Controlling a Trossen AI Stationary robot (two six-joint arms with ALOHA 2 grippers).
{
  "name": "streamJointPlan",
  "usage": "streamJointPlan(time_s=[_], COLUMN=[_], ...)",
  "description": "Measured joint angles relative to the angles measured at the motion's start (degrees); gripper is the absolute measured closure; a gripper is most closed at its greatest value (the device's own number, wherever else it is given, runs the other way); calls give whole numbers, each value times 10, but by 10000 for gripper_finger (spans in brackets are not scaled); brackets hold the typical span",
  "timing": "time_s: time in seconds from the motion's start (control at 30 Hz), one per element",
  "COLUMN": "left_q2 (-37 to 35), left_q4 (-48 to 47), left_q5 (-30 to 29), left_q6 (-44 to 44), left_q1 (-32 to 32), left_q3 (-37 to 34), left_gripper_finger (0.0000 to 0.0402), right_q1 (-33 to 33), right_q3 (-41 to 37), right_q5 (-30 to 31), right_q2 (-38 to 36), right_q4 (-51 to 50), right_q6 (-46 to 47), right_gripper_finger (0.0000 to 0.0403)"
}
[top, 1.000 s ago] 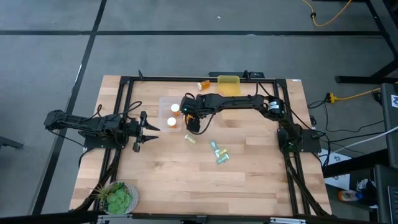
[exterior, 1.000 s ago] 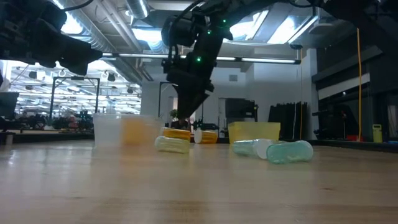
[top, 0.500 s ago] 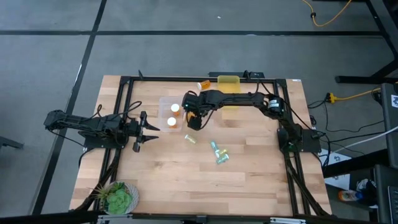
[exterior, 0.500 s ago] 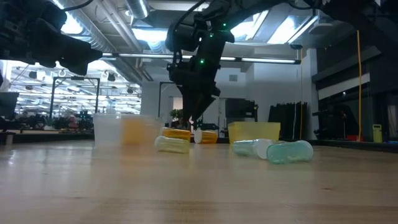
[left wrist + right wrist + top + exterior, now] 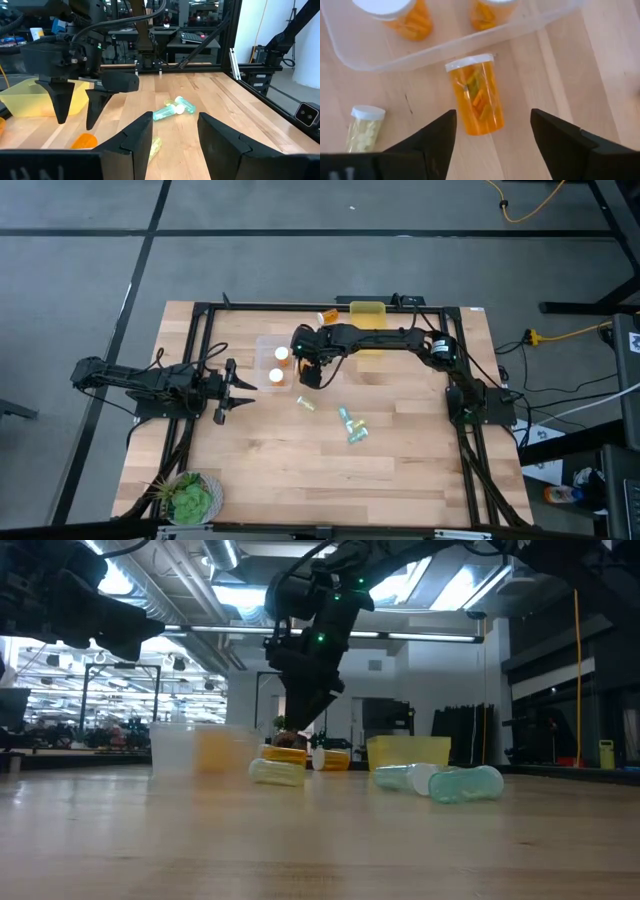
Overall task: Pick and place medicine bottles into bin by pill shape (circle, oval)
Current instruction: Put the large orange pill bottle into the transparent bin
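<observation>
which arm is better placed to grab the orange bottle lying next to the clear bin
Right. The right gripper hangs open directly over the orange bottle beside the clear bin, fingers on either side. The left gripper waits near the table's left edge, well away from it.

Orange bottle (image 5: pixel 476 95), white cap; yellow bin (image 5: pixel 368 315); teal bottles (image 5: pixel 351 425).

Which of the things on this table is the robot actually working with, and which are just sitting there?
Part of the job:
orange bottle lying between the open right gripper fingers
clear bin with two orange bottles
yellow bin
yellowish bottle
teal bottles
orange bottle by the table's far edge

Just lying about:
potted plant
left gripper, waiting open
</observation>
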Motion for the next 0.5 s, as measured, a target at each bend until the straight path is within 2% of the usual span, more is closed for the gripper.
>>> streamJointPlan(time_s=[0.27, 0.5], left_q2=[0, 0], left_q4=[0, 0], left_q5=[0, 0], left_q6=[0, 0], left_q1=[0, 0], left_q3=[0, 0], left_gripper_finger=[253, 253], right_q1=[1, 1], right_q3=[0, 0], right_q5=[75, 68], right_q2=[0, 0], right_q4=[-2, 1], right_q6=[17, 16], right_gripper_finger=[78, 66])
